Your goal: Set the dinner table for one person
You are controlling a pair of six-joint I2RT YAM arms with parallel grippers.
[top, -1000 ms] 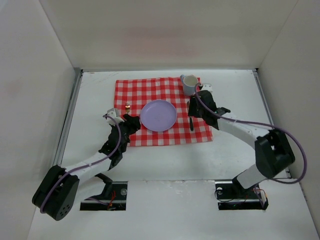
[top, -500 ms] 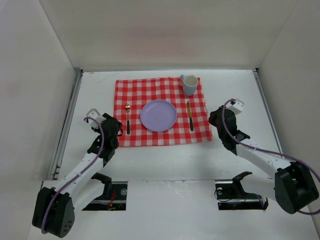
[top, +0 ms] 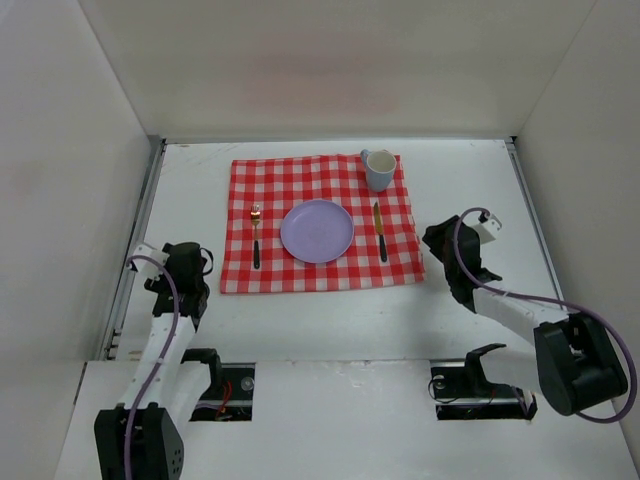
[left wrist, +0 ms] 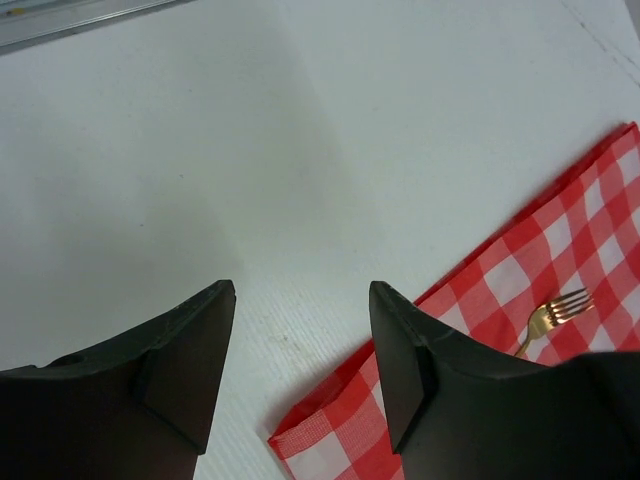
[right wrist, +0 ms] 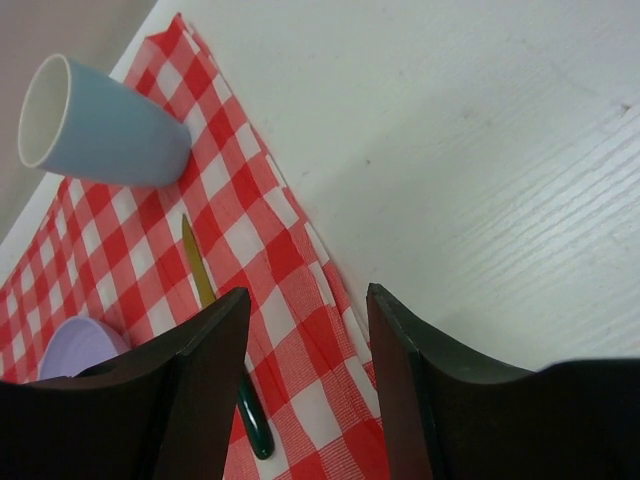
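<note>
The dinner table (top: 300, 320) is a white surface with a red-and-white checked cloth (top: 320, 270) spread on it. On the cloth lie a lilac plate (top: 316, 231), a gold fork (top: 255, 235) to its left, a gold knife (top: 381, 232) to its right, and a blue mug (top: 378, 170) at the far right corner. My left gripper (top: 200, 262) is open and empty, left of the cloth's near left corner (left wrist: 335, 430). My right gripper (top: 433, 241) is open and empty, just right of the cloth's right edge (right wrist: 320, 260). The right wrist view shows the mug (right wrist: 100, 125) and knife (right wrist: 200, 265).
White walls close in the table on three sides. A metal rail (top: 135, 250) runs along the left edge close to my left arm. Two base cutouts (top: 480, 392) sit at the near edge. Bare table (left wrist: 250, 150) lies ahead of the left gripper.
Both arms have drawn back off the cloth, the left one to the left and nearer, the right one to the right. The fork and knife now lie uncovered beside the plate.
</note>
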